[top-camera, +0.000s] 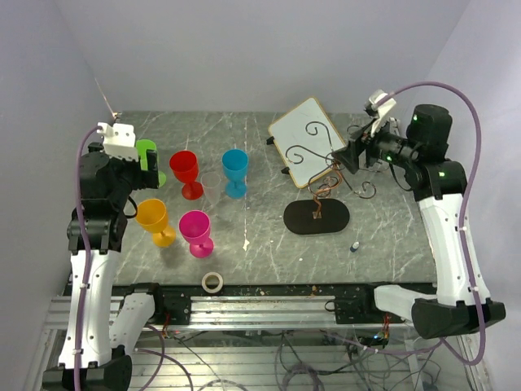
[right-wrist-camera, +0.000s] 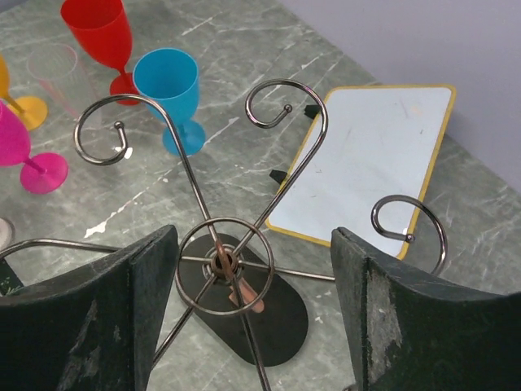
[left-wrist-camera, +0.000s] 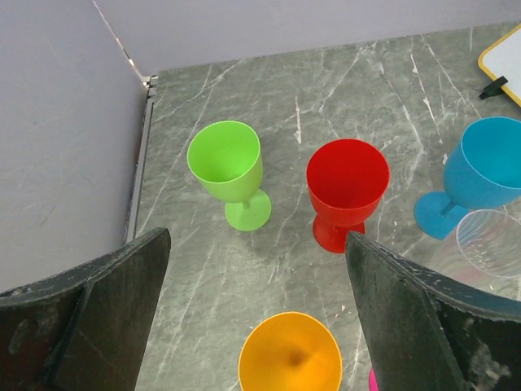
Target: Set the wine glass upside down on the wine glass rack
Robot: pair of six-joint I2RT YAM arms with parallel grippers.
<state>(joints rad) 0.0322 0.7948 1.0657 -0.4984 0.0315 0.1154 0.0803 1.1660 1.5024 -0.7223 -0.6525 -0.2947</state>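
Note:
The wine glass rack [top-camera: 317,195] stands right of centre on its black oval base [right-wrist-camera: 277,322], with curled wire arms spreading from the stem. My right gripper [top-camera: 348,156] hovers at the rack's top. In the right wrist view this gripper [right-wrist-camera: 252,232] is open, and the rack's central ring [right-wrist-camera: 221,262] lies between and below the fingers. Upright on the left stand green [left-wrist-camera: 226,159], red [top-camera: 186,171], blue [top-camera: 235,169], orange [top-camera: 155,220], magenta [top-camera: 196,232] and clear [top-camera: 212,187] wine glasses. My left gripper [left-wrist-camera: 256,236] hangs open and empty above the orange glass [left-wrist-camera: 291,354].
A white board with a yellow wooden rim [top-camera: 303,134] leans behind the rack. A tape roll [top-camera: 212,282] lies at the near edge and a small blue item [top-camera: 355,245] sits right of the rack's base. Grey walls close off the table's left and back.

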